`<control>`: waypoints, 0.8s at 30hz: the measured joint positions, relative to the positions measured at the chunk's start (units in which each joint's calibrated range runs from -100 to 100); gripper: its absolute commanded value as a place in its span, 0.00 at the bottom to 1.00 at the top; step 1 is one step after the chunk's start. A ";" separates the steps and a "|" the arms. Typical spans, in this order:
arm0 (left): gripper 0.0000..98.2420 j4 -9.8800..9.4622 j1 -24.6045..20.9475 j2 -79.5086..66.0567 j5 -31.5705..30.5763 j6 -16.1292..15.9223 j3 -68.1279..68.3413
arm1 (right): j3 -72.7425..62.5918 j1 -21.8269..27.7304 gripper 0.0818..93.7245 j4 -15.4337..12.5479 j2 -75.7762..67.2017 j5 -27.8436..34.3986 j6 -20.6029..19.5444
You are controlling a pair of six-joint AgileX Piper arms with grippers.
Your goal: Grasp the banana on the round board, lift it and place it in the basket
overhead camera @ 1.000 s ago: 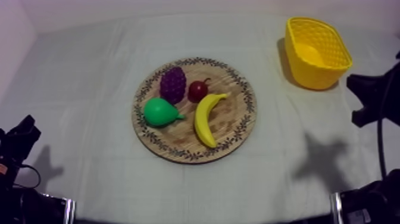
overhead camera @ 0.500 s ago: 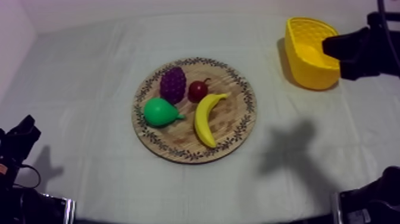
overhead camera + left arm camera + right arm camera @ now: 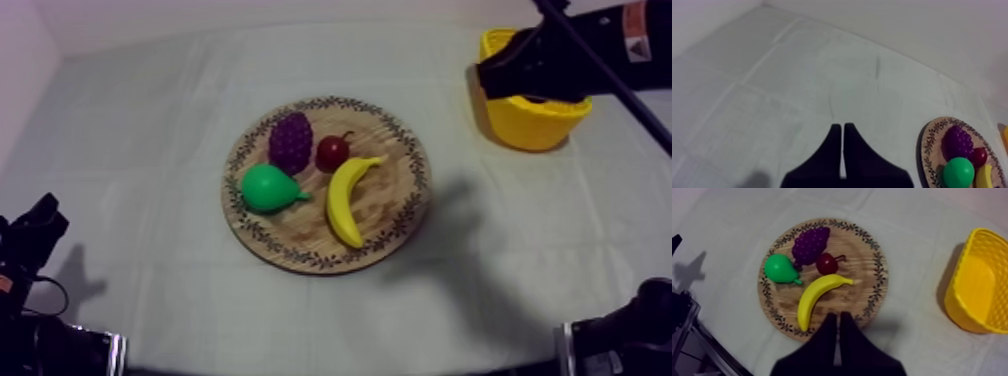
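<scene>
Progress: nothing done yet, we judge; the board (image 3: 400,215) at frame centre carries the banana (image 3: 348,198), pear (image 3: 265,188), grapes (image 3: 291,141) and small red fruit (image 3: 332,152); the basket (image 3: 535,125), upper right, looks empty | Right gripper (image 3: 837,317) closed on nothing, over the basket; left gripper (image 3: 840,126) closed, lower left | Left: grasp, carry, drop | Surface: creased grey-white cloth (image 3: 150,120); pale wall (image 3: 897,20) behind

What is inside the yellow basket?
No fruit shows in the basket: in the right wrist view its floor and walls are bare. In the top view the right arm covers much of its opening, hiding part of the inside.
</scene>
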 measured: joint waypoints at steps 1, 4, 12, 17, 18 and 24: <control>0.00 0.00 0.00 0.00 0.00 0.00 0.00 | -1.05 -0.73 0.00 0.48 0.99 0.91 -0.68; 0.00 0.00 0.00 0.00 0.00 0.00 0.00 | -3.59 -3.14 0.00 2.34 3.62 4.49 -2.98; 0.00 0.00 0.00 0.00 0.00 0.00 0.00 | -9.17 -6.98 0.05 3.66 9.65 10.89 -7.62; 0.00 0.00 0.00 0.00 0.00 0.00 0.00 | -12.29 -6.98 0.10 3.06 12.71 13.18 -8.50; 0.00 0.00 0.00 0.00 0.00 0.00 0.00 | -12.71 -6.98 0.11 2.94 13.23 13.17 -8.50; 0.00 0.00 0.00 0.00 0.00 0.00 0.00 | -15.69 -6.93 0.25 1.42 15.62 14.70 -9.35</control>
